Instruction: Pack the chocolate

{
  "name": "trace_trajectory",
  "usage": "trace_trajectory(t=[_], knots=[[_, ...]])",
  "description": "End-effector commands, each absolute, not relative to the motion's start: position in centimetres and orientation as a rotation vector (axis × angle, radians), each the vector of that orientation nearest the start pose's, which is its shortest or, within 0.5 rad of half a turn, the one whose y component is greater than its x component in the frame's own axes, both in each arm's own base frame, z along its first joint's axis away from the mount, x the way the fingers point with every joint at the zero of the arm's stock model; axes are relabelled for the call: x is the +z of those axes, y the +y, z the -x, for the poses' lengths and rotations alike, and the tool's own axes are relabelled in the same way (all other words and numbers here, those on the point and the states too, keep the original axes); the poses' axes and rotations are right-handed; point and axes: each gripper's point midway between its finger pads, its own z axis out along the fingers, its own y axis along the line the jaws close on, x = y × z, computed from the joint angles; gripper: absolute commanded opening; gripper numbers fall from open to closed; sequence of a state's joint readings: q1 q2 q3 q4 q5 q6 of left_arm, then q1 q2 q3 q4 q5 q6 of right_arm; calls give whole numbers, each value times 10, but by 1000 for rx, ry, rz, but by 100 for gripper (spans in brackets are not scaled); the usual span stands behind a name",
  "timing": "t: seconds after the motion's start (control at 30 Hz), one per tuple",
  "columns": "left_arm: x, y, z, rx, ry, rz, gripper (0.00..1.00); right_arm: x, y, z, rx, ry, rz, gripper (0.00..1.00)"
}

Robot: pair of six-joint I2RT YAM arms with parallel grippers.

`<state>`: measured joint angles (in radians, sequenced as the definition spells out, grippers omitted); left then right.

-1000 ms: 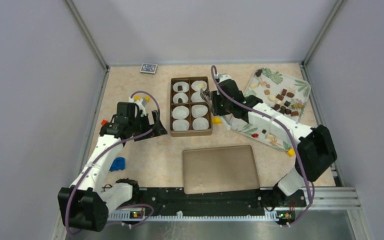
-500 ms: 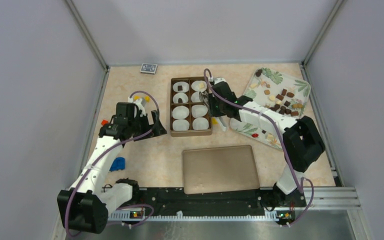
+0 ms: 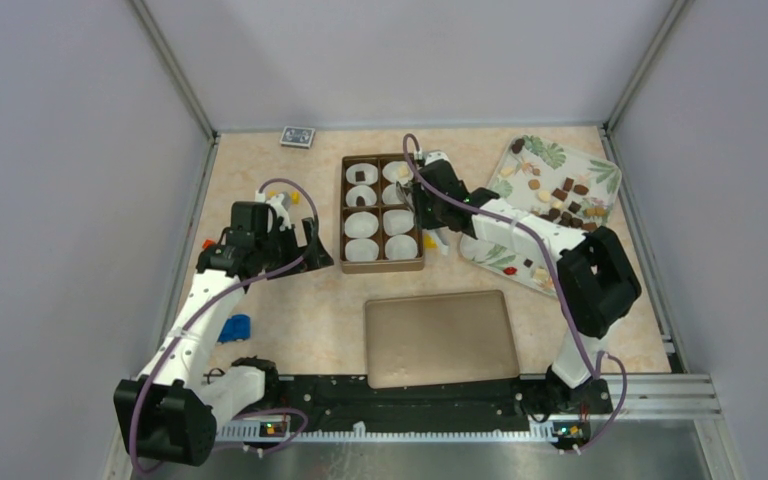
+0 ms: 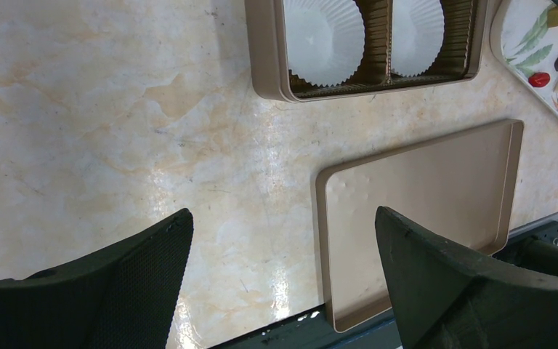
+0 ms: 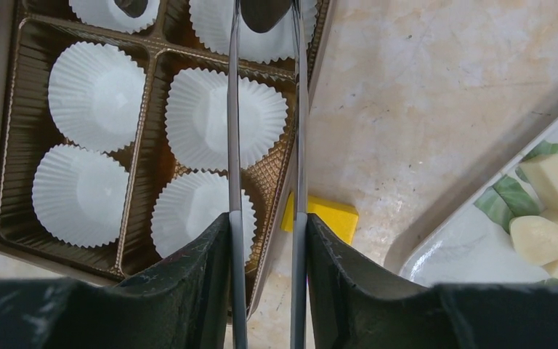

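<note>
The chocolate point(image 3: 564, 195), small cubes and lumps in dark brown, mid brown and cream, lies mostly scattered on the glossy leaf-printed tray point(image 3: 548, 153) at the right of the marbled beige table point(image 3: 300, 320). One dark piece sits in a far cup of the box point(image 3: 343, 215). Only the top view takes in both arms and the whole spread. The right wrist view gives the fine grain: the box's ribbed gold liner, the pleated white paper cups point(image 5: 94, 94), and two thin steel blades of tongs point(image 5: 231, 145), on which the right tool point(image 5: 265, 233) is clenched. A dark rounded bit sits between the tips, cut by the frame's top edge. A bright yellow block point(image 5: 327, 214) lies just beside the box wall. The left wrist view shows the shallow tan lid point(image 4: 421, 211) with its raised rim, and the left tool point(image 4: 283, 218) released, its textured black fingers spread wide above bare table.
</note>
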<state>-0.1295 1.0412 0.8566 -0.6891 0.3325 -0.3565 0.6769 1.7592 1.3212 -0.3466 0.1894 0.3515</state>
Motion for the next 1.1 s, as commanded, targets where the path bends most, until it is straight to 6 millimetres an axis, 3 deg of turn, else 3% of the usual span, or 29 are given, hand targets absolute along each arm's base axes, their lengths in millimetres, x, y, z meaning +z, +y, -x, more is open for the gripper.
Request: trace_trajectory(t=[0.0, 0.37, 0.47, 0.63, 0.8, 1.07], knots=[[162, -105, -255, -628, 2434, 107, 99, 158, 292, -393, 345, 2231, 262, 38], [162, -104, -251, -618, 2429, 108, 99, 172, 294, -392, 371, 2209, 259, 41], [165, -106, -250, -641, 2423, 103, 99, 186, 292, -393, 377, 2172, 253, 37], [166, -108, -249, -654, 2422, 102, 99, 226, 278, -395, 344, 2074, 207, 36], [165, -108, -247, -657, 2430, 108, 99, 257, 235, -399, 326, 1999, 112, 36], [176, -118, -246, -744, 2401, 104, 99, 229, 121, -413, 216, 2064, -119, 35]])
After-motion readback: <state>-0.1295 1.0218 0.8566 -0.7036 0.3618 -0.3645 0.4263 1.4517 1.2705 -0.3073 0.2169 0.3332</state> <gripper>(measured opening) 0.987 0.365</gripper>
